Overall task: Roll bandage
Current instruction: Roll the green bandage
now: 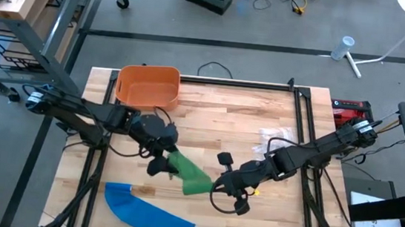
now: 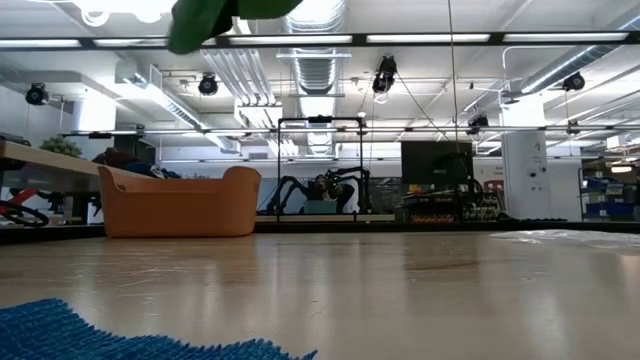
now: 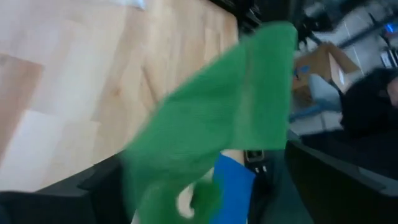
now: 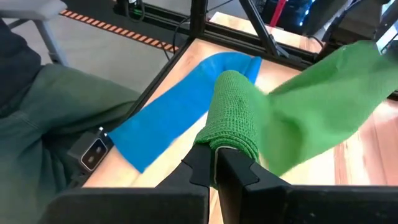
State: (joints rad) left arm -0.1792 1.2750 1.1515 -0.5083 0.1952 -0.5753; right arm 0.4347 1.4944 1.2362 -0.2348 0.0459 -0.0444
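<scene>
A green bandage (image 1: 189,173) hangs in the air between my two grippers, above the wooden table (image 1: 247,110). Its rolled end (image 4: 235,115) is in my right gripper (image 4: 217,163), which is shut on it at the table's near middle (image 1: 221,186). The unrolled band (image 4: 329,93) runs toward my left gripper (image 1: 162,160), which is open. There the band's free end (image 3: 217,124) lies between the wide-apart fingers. The low view shows only a green scrap (image 2: 215,15) at its top edge. My left gripper is open around the band's free end (image 3: 186,180); the cloth hides the fingers' inner sides, so I cannot tell whether they touch it. My right gripper pinches the base of the green roll (image 4: 227,144) between its two fingers. The roll stands out beyond the fingertips, lifted clear of the table, and the band leaves it sideways.
A blue bandage (image 1: 150,211) lies flat near the table's front left edge, below the green one. An orange bin (image 1: 148,86) stands at the far left. A clear plastic wrapper (image 1: 275,135) lies right of the middle. Black frame rails (image 1: 302,123) border the table.
</scene>
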